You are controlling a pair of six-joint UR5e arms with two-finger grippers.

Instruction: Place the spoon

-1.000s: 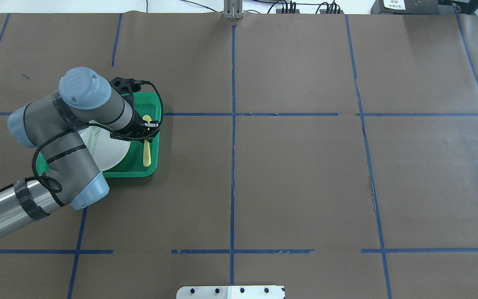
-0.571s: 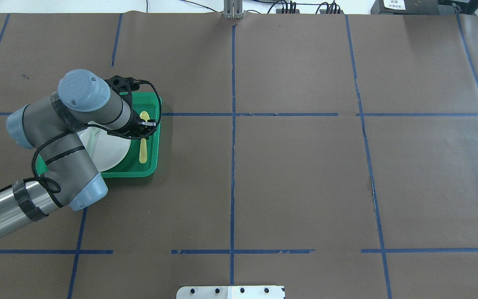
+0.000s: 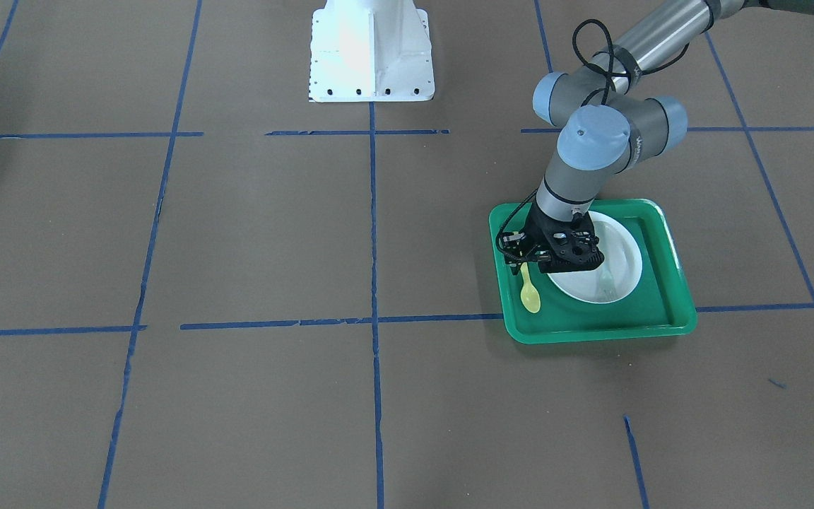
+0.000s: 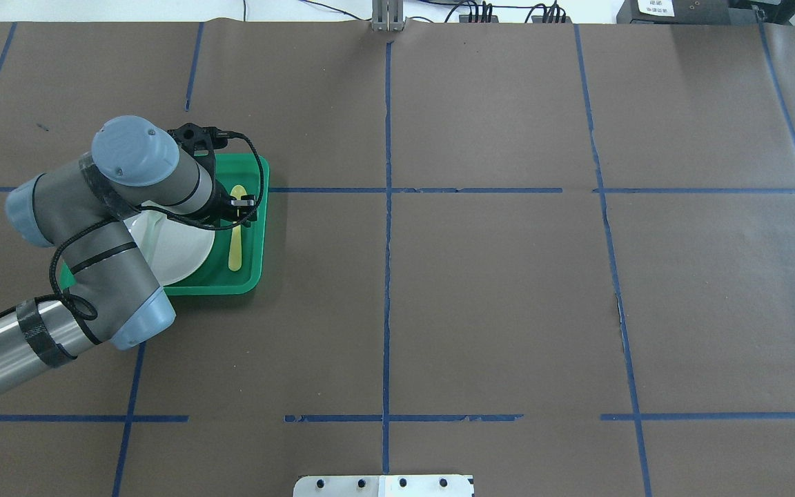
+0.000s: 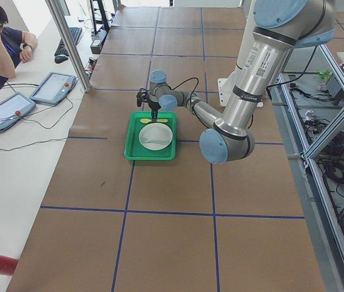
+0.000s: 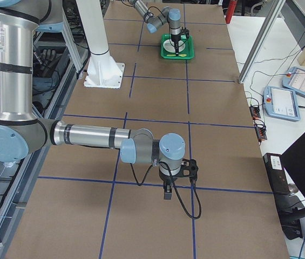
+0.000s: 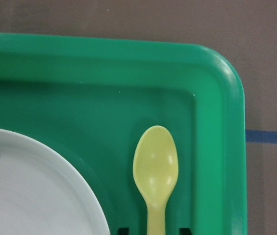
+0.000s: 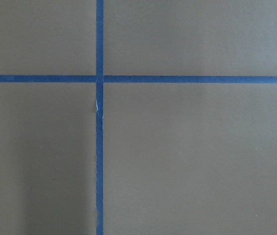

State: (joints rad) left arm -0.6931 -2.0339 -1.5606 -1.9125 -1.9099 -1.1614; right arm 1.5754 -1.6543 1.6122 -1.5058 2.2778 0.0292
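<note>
Spoon (image 4: 235, 241) just beneath left gripper (image 4: 239, 204)

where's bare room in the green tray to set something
Bare: tray strip between plate and the rim farthest from robot, plus the corner past the spoon. Crowded: spoon's lane beside the plate, left gripper over it.

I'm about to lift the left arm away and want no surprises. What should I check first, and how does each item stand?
1. The spoon rests on the green tray floor: ok.
2. The spoon lies beside the white plate, not on it: ok.
3. The left claw has its fingertips apart from the handle, with green showing on each side: ok.
4. The black cable is free of the tray rim: cannot tell.
5. The right claw is far from the tray: ok.
</note>
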